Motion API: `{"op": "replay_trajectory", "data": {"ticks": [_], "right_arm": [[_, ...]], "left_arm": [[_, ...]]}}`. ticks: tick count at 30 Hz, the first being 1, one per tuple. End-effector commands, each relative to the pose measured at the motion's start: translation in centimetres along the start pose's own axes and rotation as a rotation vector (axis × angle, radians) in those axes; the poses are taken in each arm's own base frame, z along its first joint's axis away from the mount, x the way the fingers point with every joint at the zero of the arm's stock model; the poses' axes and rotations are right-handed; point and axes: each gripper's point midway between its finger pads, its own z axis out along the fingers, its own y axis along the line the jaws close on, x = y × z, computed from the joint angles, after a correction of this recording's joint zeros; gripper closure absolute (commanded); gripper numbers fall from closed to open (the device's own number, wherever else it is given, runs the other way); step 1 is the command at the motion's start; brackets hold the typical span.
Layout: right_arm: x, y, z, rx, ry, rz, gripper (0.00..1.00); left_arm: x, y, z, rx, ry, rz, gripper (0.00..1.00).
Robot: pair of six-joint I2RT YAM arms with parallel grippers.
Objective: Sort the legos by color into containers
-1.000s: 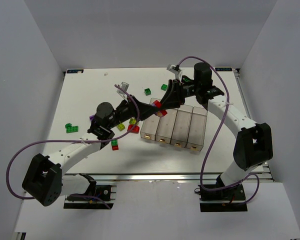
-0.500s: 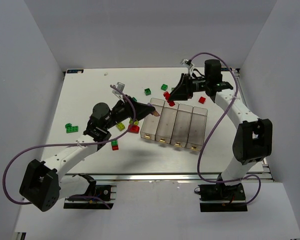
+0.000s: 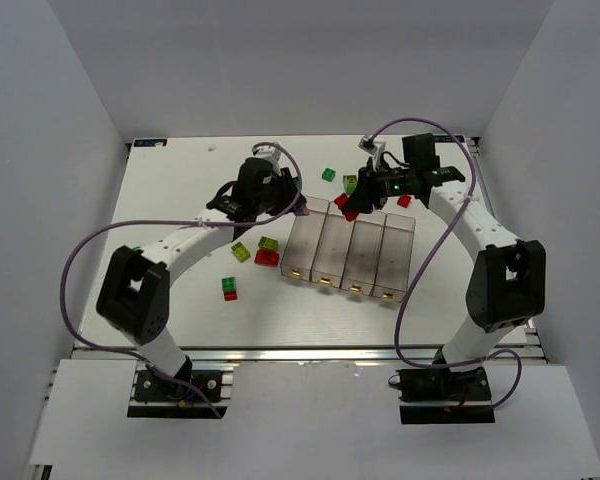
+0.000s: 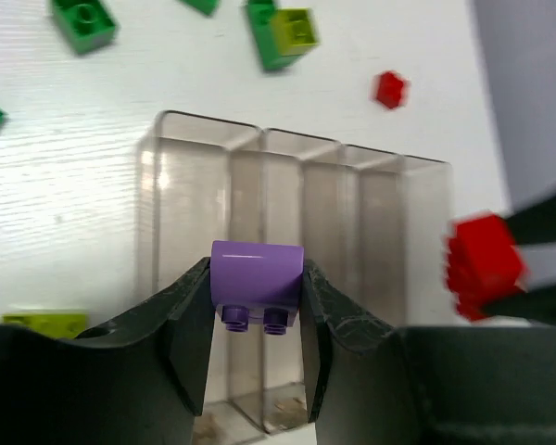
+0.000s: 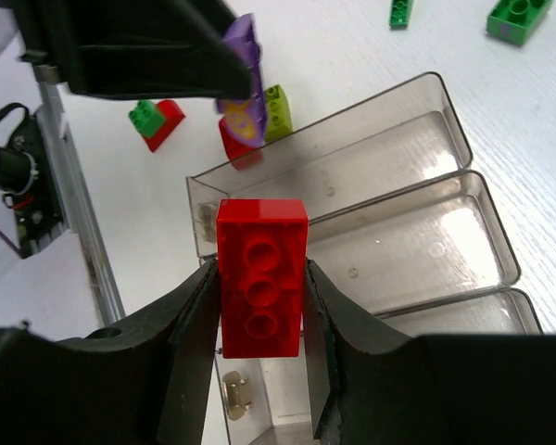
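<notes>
Over the bins' (image 3: 365, 250) far end, left pincer (image 4: 256, 289) grips a purple brick (image 4: 257, 269), right pincer (image 5: 261, 283) a red brick (image 5: 261, 250); all four bins look bare, loose legos (image 3: 267, 257) dot the tabletop (image 3: 180, 300), so sorting's barely begun.

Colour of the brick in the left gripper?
Purple brick, pinched in the left gripper; clearest in left wrist view.

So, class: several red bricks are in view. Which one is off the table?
The red brick pinched in the right claw, held in the air; the other red bricks lie on the table.
</notes>
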Motion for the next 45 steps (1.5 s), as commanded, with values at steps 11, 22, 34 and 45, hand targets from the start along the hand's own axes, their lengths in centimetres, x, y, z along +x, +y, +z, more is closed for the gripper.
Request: {"op": "replay_trajectory", "data": {"ticks": [11,22,34,45], "right_arm": [[2.1,-1.8,-0.3,0.136,0.042,-0.014,1.0],[4.6,-2.6,3.0,0.124,0.125,-0.044,1.0],[6.4,-7.3,5.2,0.285,0.207,-0.124,0.87],[5.7,-8.3,5.9,0.283,0.222,-0.174,0.49]], "left_arm": [[3.3,3.3,4.9,-0.183,0.151,0.121,0.5],[3.4,2.5,5.6,-0.186,0.155,0.133,0.31],[0.4,3.3,-4.6,-0.278,-0.045,0.048,0.32],[2.6,6.1,-12.8,-0.305,-0.196,-0.102,0.19]]}}
